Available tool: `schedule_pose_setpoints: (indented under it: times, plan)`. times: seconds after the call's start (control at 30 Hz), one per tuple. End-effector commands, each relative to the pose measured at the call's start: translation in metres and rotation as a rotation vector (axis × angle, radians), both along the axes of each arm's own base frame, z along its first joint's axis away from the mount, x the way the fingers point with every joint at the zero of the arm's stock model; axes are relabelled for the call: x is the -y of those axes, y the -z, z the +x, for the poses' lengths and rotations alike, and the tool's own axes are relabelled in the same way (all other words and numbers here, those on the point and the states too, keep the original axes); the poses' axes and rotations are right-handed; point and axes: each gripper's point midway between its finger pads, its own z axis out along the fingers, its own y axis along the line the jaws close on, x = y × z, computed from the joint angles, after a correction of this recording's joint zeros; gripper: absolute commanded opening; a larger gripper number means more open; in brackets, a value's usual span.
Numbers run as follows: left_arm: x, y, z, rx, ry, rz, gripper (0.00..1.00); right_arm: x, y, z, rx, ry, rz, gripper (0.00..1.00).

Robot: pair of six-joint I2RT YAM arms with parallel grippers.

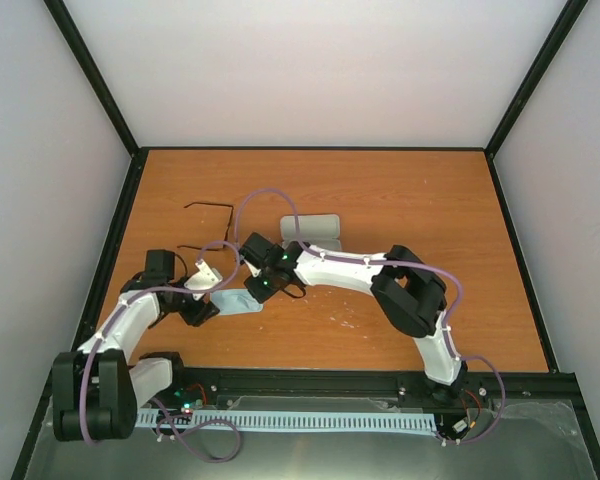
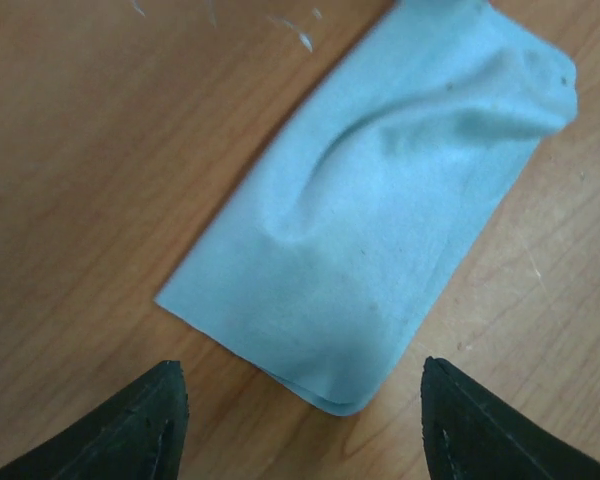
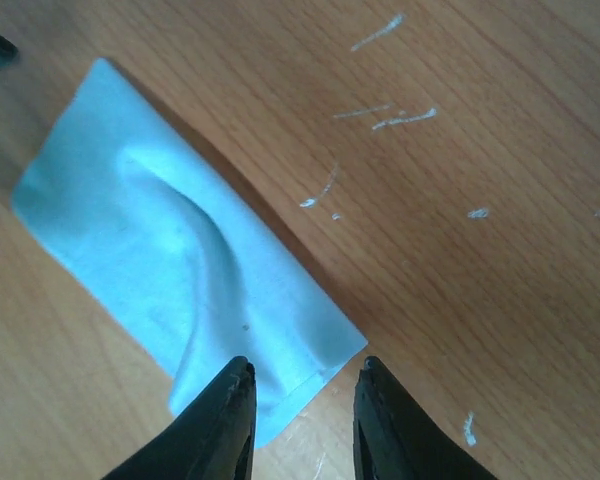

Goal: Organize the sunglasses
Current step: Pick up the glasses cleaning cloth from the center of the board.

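Note:
The sunglasses (image 1: pixel 205 205), thin and black with long slim arms spread out, lie on the wooden table at the back left, apart from both grippers. A pale blue folded cloth (image 1: pixel 240 302) lies flat between the two grippers. My left gripper (image 2: pixel 302 420) is open wide, and the cloth's (image 2: pixel 380 220) near corner lies between its fingertips without touching them. My right gripper (image 3: pixel 302 400) is open by a narrower gap above the opposite corner of the cloth (image 3: pixel 170 250). In the top view the left gripper (image 1: pixel 212 302) and right gripper (image 1: pixel 256 294) face each other across the cloth.
A pale rounded oblong case (image 1: pixel 315 227) lies just behind the right arm's wrist. White scratch marks (image 3: pixel 390 115) dot the wood beside the cloth. Black frame rails and grey walls border the table (image 1: pixel 410 200) on three sides.

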Motion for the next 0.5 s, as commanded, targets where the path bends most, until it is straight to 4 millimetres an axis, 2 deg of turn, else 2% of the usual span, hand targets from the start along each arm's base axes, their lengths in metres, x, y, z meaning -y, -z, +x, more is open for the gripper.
schedule_pose_setpoints:
  times: [0.0, 0.17, 0.47]
  plan:
    - [0.001, -0.032, 0.028, 0.153, -0.032, -0.013, 0.66, 0.002, 0.014, 0.01, 0.022, 0.028, -0.056, 0.3]
    - [0.006, -0.057, 0.047, 0.221, -0.061, -0.071, 0.67, 0.008, 0.024, 0.012, 0.023, 0.029, -0.09, 0.33]
    - [0.009, -0.059, 0.057, 0.202, -0.07, -0.105, 0.67, 0.001, 0.031, 0.012, 0.011, 0.008, -0.087, 0.4]
